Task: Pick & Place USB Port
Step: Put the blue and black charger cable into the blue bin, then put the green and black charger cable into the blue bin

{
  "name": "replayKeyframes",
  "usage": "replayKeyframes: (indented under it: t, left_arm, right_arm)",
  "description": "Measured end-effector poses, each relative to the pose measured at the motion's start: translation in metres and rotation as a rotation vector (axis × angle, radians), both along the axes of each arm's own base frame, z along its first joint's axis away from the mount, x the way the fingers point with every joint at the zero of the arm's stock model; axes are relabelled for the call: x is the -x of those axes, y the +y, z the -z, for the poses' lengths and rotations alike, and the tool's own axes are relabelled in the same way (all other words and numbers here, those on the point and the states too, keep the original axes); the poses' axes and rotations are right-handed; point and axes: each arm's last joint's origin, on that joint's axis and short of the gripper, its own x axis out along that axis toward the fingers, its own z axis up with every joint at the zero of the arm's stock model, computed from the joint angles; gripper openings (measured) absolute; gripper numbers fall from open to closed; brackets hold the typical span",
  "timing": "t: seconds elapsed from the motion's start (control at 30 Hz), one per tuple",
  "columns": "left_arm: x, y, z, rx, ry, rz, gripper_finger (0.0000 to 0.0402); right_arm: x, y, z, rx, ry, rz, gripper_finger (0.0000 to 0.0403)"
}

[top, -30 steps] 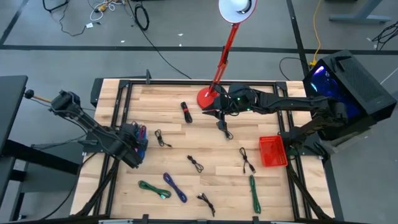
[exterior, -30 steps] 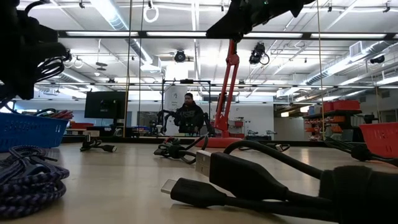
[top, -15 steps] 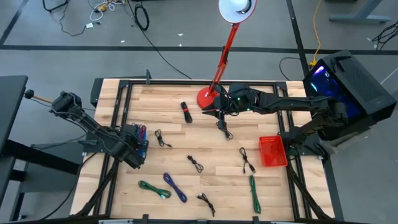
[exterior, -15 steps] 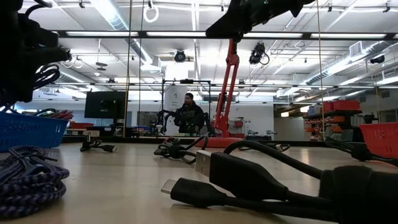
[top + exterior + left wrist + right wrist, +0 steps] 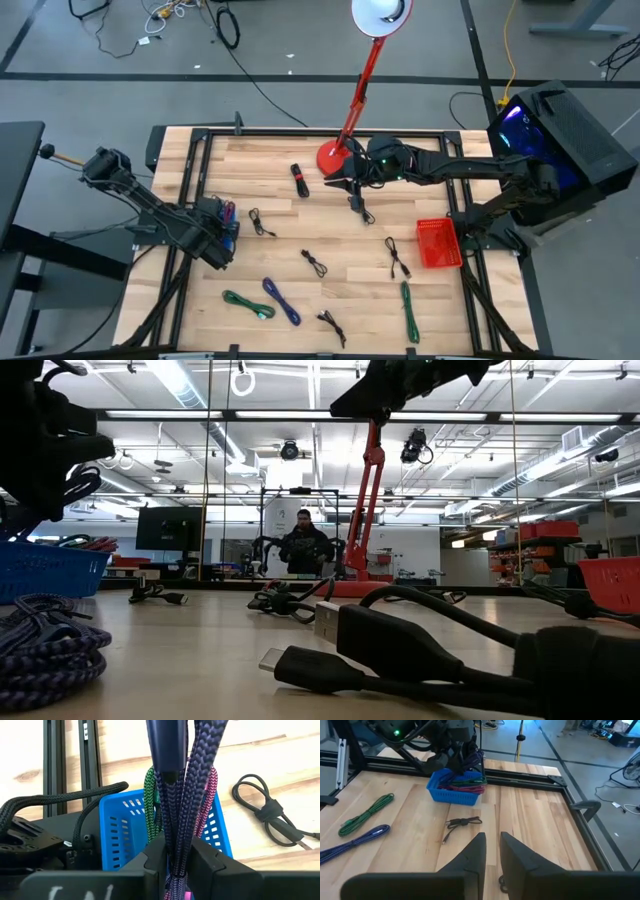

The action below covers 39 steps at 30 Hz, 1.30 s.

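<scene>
My left gripper (image 5: 212, 238) hangs over the blue basket (image 5: 227, 232) at the table's left edge, shut on a dark blue braided USB cable (image 5: 187, 795). The cable's strands run from the fingers out above the basket (image 5: 120, 830), over green (image 5: 149, 790) and pink (image 5: 211, 795) cables that lie in it. My right gripper (image 5: 352, 186) hovers high over the far middle of the table, near the lamp's red base. Its fingers (image 5: 491, 840) stand a narrow gap apart with nothing between them. A black cable (image 5: 360, 208) lies on the table below it. My left gripper pinches a bundle of several strands of the blue braided cable (image 5: 176, 836) between its two fingers (image 5: 156, 855). The fingers slant down from above toward the basket. The strands draw together at the fingers and spread beyond them, sticking out above the basket, with a dark blue plug (image 5: 165, 750) among them.
Loose cables lie on the wood: red-black (image 5: 298, 180), black (image 5: 260, 222), black (image 5: 315, 263), black (image 5: 397, 258), green (image 5: 407, 305), green (image 5: 247, 303), blue (image 5: 281, 300), black (image 5: 331, 325). A red basket (image 5: 436, 243) stands at the right edge. The lamp base (image 5: 333, 158) is at the far middle.
In the low view, the cable loops under my left gripper have sagged a little toward the blue basket.
</scene>
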Motion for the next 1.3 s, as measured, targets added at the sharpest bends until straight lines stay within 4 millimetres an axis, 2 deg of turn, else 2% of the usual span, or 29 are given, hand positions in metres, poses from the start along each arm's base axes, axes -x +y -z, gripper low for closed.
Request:
replayKeyframes:
  t: [0.57, 1.07, 1.2, 1.3]
  left_arm:
    - [0.0, 0.0, 0.0, -0.002, -0.006, -0.002, 0.0071]
    - [-0.004, 0.007, -0.001, -0.037, 0.004, 0.011, 0.0123]
    - [-0.011, 0.006, -0.001, -0.093, -0.07, 0.08, 0.0145]
    - [-0.02, -0.001, -0.002, -0.023, -0.087, 0.176, 0.016]
  right_arm:
    - [0.0, 0.0, 0.001, -0.003, 0.011, 0.0, 0.0057]
    - [0.001, 0.0, 0.002, 0.008, 0.022, -0.006, 0.0056]
    - [0.001, 0.0, 0.002, 0.008, 0.022, -0.006, 0.0057]
    - [0.001, 0.0, 0.003, 0.003, 0.03, -0.005, 0.0056]
